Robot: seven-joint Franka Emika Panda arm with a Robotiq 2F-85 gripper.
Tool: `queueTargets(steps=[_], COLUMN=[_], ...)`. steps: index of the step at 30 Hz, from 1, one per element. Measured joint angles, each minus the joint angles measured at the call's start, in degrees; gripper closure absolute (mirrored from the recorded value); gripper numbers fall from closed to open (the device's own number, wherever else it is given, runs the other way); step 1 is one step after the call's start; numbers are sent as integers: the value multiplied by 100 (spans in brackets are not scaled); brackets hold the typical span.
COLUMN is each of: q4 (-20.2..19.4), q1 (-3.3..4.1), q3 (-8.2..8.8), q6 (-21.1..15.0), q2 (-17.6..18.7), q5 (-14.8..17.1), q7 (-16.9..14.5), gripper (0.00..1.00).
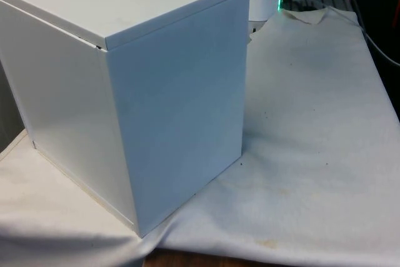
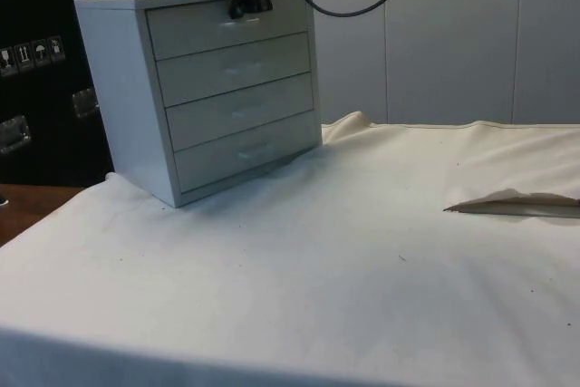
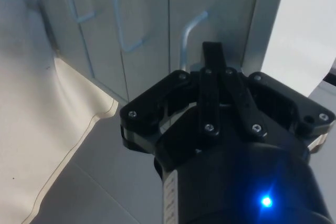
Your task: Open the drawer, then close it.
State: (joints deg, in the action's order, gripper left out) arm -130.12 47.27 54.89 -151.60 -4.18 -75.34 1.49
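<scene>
Black two-finger tool (image 2: 247, 8) sits at the top drawer (image 2: 227, 26) of the white four-drawer chest (image 2: 136, 97), right in front of the drawer face near its thin bent-metal handle (image 3: 190, 35). In the wrist view the tool (image 3: 212, 53) has its fingers pressed together, clenched with nothing between them; the handle is just beside the fingertips, contact not clear. All four drawers look flush with the chest front, top one included. Below the tool, the three lower drawers stack down to the surface (image 2: 362, 251) under its white cloth. Front view: the chest (image 1: 125, 92) turns a plain side and back.
</scene>
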Motion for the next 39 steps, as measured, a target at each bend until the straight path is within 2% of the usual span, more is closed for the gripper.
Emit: queueTargets(steps=[20, 25, 39], q4=[-34, -103, -567], q1=[17, 29, 34], q3=[-40, -132, -556], q6=[23, 160, 900], q2=[-52, -206, -1066], q5=[6, 0, -172], q7=[40, 69, 206], gripper=[100, 100, 100])
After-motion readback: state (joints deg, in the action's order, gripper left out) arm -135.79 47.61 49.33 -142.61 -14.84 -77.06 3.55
